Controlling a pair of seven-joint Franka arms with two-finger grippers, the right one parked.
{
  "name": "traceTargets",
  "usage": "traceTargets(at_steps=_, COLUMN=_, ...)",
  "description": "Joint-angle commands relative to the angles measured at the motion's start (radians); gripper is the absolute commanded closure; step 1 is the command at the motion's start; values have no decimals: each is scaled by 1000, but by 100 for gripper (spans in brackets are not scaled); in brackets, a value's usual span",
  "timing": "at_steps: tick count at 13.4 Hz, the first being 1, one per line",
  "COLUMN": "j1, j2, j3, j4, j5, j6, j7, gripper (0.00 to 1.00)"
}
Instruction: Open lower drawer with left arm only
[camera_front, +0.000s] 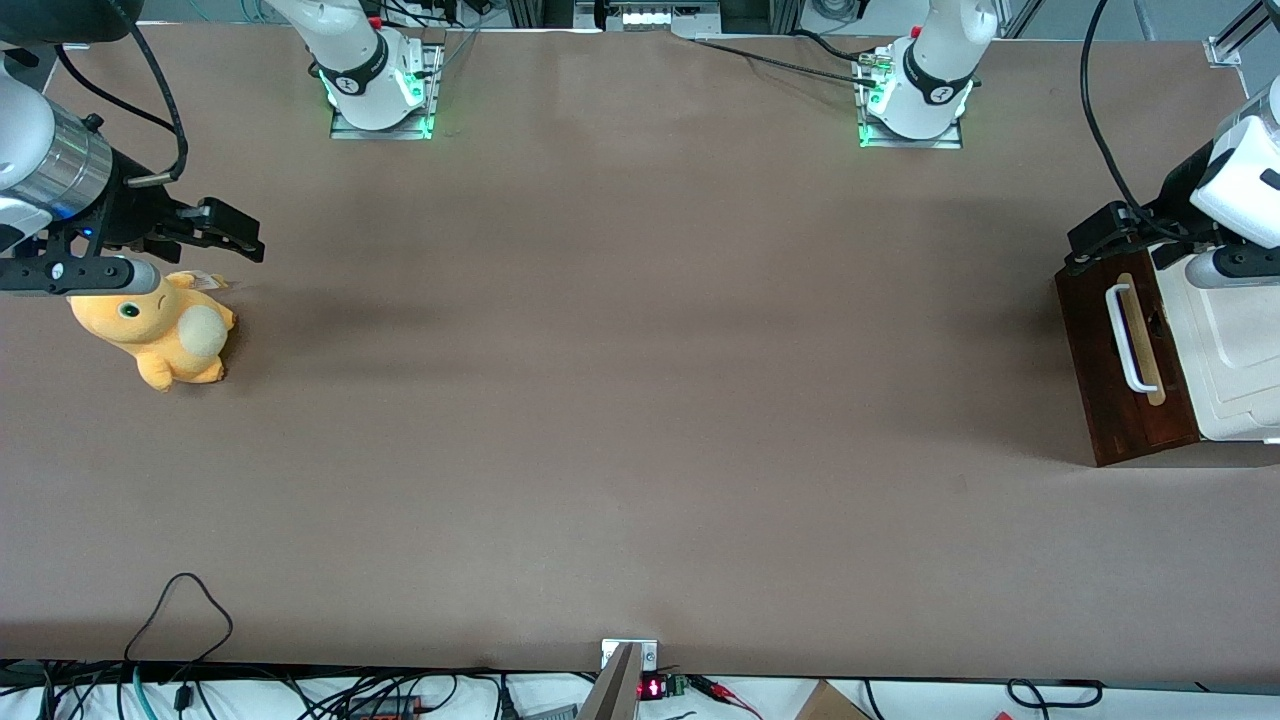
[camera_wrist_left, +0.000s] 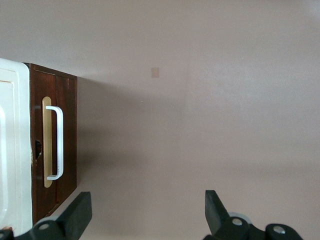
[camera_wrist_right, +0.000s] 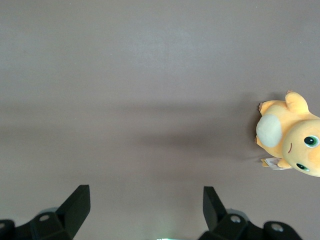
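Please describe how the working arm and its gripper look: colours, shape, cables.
The left arm is glossy white with rounded shells and black parts at the wrist; a thin black cable loops down to it. Its gripper, above the table in front of the lower drawer, is black, with two flat, wedge-shaped fingers set wide apart.

A wide brown table (camera_front: 620, 400) carries a small cabinet (camera_front: 1190, 350) at the working arm's end, its dark lower drawer (camera_front: 1120, 370) with the white handle (camera_front: 1125, 335) shut. The left arm's gripper (camera_front: 1085, 250) hangs above the cabinet's corner, fingers spread. A yellow plush toy (camera_front: 165, 330) lies toward the parked arm's end.
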Motion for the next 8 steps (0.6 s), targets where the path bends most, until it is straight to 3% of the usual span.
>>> traceTargets(at_steps=1, j1=12, j2=4, j3=-7, j4=27, j5=-18, j6=-55, j7=32, gripper=0)
traceTargets(at_steps=8, j1=12, j2=8, j3=-7, j4=41, j5=-24, j6=-63, j7=110, gripper=0)
